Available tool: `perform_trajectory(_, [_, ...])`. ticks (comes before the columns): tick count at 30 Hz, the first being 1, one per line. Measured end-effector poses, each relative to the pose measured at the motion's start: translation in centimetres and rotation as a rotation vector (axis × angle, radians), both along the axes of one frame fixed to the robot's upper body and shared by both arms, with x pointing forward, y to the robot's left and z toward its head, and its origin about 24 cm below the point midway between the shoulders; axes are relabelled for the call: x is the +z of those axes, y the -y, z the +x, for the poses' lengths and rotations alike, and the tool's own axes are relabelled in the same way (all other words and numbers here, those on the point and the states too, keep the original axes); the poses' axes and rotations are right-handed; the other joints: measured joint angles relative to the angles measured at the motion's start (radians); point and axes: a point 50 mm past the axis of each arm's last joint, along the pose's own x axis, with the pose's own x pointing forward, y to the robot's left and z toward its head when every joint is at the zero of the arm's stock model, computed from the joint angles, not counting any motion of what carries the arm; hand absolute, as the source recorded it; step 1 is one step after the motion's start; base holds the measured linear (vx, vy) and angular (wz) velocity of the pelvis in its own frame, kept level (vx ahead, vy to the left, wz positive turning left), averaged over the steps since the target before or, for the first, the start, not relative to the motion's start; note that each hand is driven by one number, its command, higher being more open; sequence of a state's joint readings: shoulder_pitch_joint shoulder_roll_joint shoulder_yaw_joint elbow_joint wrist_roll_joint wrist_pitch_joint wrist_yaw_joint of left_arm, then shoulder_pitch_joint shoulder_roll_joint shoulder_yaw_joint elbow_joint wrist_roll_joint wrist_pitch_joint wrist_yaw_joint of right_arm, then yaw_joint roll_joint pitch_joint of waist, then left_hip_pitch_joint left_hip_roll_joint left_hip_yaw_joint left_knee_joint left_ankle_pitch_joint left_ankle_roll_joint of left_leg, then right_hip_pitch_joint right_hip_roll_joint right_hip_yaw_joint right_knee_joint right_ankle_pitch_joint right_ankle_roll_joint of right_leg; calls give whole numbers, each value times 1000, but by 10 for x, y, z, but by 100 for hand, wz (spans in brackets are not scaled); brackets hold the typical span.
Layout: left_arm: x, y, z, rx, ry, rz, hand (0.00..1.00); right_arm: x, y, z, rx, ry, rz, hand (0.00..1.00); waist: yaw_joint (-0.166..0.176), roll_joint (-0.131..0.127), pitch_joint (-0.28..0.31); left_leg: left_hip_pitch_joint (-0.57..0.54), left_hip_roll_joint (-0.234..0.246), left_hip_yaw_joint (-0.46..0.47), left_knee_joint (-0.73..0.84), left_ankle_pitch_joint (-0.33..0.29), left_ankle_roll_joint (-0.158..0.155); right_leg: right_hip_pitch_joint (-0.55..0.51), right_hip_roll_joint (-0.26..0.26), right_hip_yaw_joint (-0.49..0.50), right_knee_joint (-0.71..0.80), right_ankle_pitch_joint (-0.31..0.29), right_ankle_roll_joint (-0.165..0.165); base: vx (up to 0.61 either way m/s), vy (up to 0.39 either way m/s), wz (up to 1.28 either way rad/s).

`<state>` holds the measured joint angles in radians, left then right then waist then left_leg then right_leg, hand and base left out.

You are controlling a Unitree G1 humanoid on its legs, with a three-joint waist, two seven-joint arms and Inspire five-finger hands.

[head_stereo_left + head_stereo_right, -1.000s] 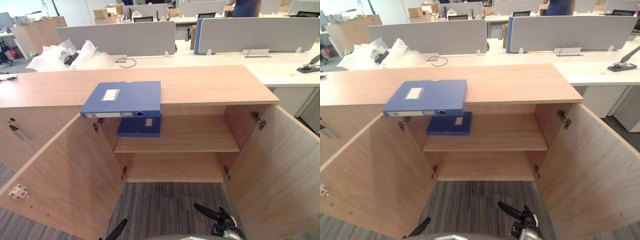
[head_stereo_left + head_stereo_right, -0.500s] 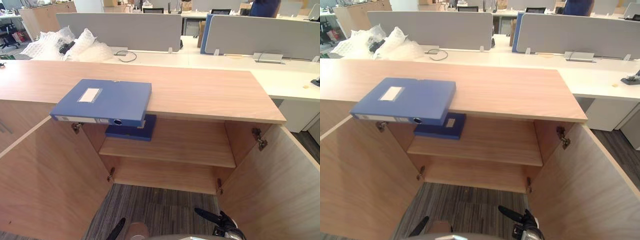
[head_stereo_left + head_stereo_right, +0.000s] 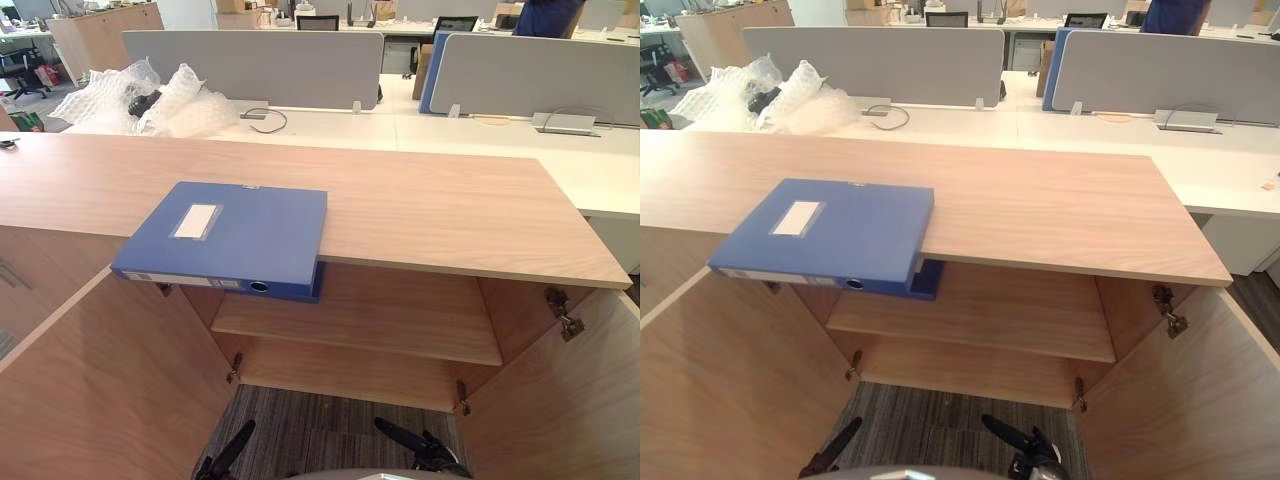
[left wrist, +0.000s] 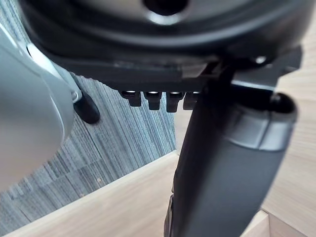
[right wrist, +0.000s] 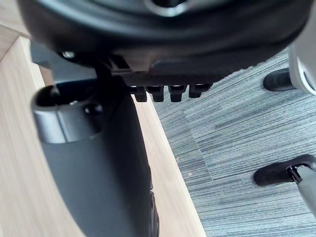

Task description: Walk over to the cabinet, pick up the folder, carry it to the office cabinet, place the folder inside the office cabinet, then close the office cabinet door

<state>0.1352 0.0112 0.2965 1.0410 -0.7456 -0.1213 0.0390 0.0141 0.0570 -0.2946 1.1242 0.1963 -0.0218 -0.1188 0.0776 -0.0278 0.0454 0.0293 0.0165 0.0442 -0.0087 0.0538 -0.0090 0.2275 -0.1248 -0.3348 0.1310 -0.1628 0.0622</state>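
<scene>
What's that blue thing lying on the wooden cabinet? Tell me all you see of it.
It is a thick blue folder, plastic-looking, lying flat and closed on the cabinet top. A white label sits on its cover; the spine, facing the robot, has a paper strip and a round finger hole. Its near edge overhangs the cabinet's front. Nothing else touches it.

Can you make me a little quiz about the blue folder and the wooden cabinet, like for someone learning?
1. True or false: the blue folder sticks out over the front edge of the cabinet top.
2. The cabinet doors are: A both open, B both shut, C missing.
3. Fill in: the left hand and the right hand both hold ____.
Key: 1 true; 2 A; 3 nothing.
</scene>
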Motion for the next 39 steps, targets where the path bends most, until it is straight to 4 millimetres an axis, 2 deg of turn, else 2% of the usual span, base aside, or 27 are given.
perform_trajectory(2, [7, 2, 12, -31, 77, 3, 100, 0, 4, -1, 3, -5, -9, 100, 0, 0, 1, 4, -7, -13, -30, 23, 0, 0, -1, -7, -6, 0, 1, -25, -25, 25])
perform_trajectory(4, [22, 12, 28, -29, 227, -35, 100, 0, 9, -4, 24, -20, -28, 100, -1, 6, 5, 17, -13, -29, -78, 56, 1, -3, -3, -12, -10, 1, 1, -57, -6, 15])
perform_trajectory(7, [36, 23, 39, -12, 345, -74, 100, 1, 18, -3, 47, -25, -56, 100, 0, 19, 24, 15, -22, -33, -85, 54, -4, -3, -12, -13, -14, -3, 7, -89, 13, -2])
perform_trajectory(10, [44, 23, 40, -2, 380, -61, 100, 2, 18, -2, 82, -23, -64, 100, -2, 13, 38, 7, -48, -59, -85, 59, -3, -4, -29, -24, -19, -39, 36, -131, 6, 1])
perform_trajectory(12, [48, 22, 39, -7, 385, -39, 100, 1, 20, -5, 83, -33, -71, 100, -2, 12, 39, 0, -55, -88, -85, 65, -3, -1, -34, -52, -18, -51, 40, -100, 3, 41])
perform_trajectory(15, [59, 15, 36, 8, 397, 31, 100, 0, 19, -10, 75, -49, -80, 100, 14, 1, 38, -23, -65, -136, -85, 83, 2, 3, -33, -108, -18, -59, 48, -33, 3, 57])
perform_trajectory(18, [74, 2, 40, 10, 406, 152, 100, 0, 12, -10, 75, -55, -74, 100, 34, -22, 37, -45, -77, -171, -78, 100, 8, 4, -35, -148, -20, -57, 54, 42, 6, 42])
perform_trajectory(20, [99, -7, 51, -2, 471, 263, 100, 0, 3, -8, 90, -48, -60, 100, 58, -41, 36, -62, -86, -193, -73, 101, 8, 8, -34, -168, -36, -47, 60, 90, -14, 32])
perform_trajectory(21, [106, -8, 56, -8, 495, 287, 100, 0, 2, -8, 90, -49, -58, 100, 62, -44, 36, -65, -88, -197, -71, 101, 8, 11, -33, -175, -40, -43, 61, 96, -21, 35])
perform_trajectory(22, [122, -11, 64, -29, 533, 367, 100, 0, -3, -7, 89, -49, -50, 100, 69, -49, 37, -66, -91, -205, -66, 99, 8, 19, -32, -183, -47, -36, 62, 74, -17, 23])
perform_trajectory(23, [130, -12, 67, -37, 552, 411, 100, 0, -6, -6, 88, -48, -47, 100, 71, -50, 37, -67, -91, -207, -64, 96, 10, 21, -31, -184, -47, -32, 62, 91, -20, 17])
perform_trajectory(25, [163, -16, 77, -37, 632, 568, 100, 1, -11, 0, 100, -34, -40, 100, 76, -48, 36, -68, -93, -220, -49, 82, 10, 30, -30, -190, -39, -22, 61, 64, -12, 10])
perform_trajectory(26, [171, -18, 79, -27, 648, 613, 100, 1, -11, 0, 97, -34, -44, 100, 76, -48, 36, -66, -93, -222, -46, 78, 10, 32, -30, -192, -36, -20, 61, 39, -3, 12])
perform_trajectory(28, [202, -23, 82, 21, 689, 800, 100, 1, -9, -1, 78, -45, -62, 100, 76, -48, 35, -64, -91, -235, -39, 60, 10, 33, -31, -210, -13, -17, 60, 34, 2, 13])
perform_trajectory(29, [207, -23, 82, 31, 692, 831, 100, 1, -9, -1, 73, -48, -68, 100, 76, -48, 35, -64, -91, -240, -39, 60, 10, 33, -31, -214, -9, -17, 60, 31, 4, 16])
perform_trajectory(32, [230, -17, 87, 41, 680, 1051, 100, 1, -8, -1, 70, -53, -88, 100, 77, -49, 34, -64, -91, -249, -41, 60, 10, 33, -29, -222, -5, -15, 57, 37, -2, 9])
perform_trajectory(34, [254, -7, 89, 23, 739, 1213, 100, 2, -8, 0, 88, -54, -101, 100, 77, -42, 23, -65, -91, -252, -40, 60, 10, 32, -27, -227, -6, -13, 53, 47, -14, 4])
perform_trajectory(37, [282, 5, 89, -106, 831, 1492, 100, 2, -8, -1, 118, -59, -121, 100, 71, -21, -2, -66, -87, -249, -43, 58, 7, 28, -22, -216, -11, -12, 44, 55, -19, -4])
perform_trajectory(39, [293, 8, 88, -160, 852, 1640, 100, 1, -7, -2, 154, -68, -136, 100, 70, -13, -21, -66, -84, -241, -55, 59, 5, 19, -20, -192, -22, -14, 41, 45, -20, -19])
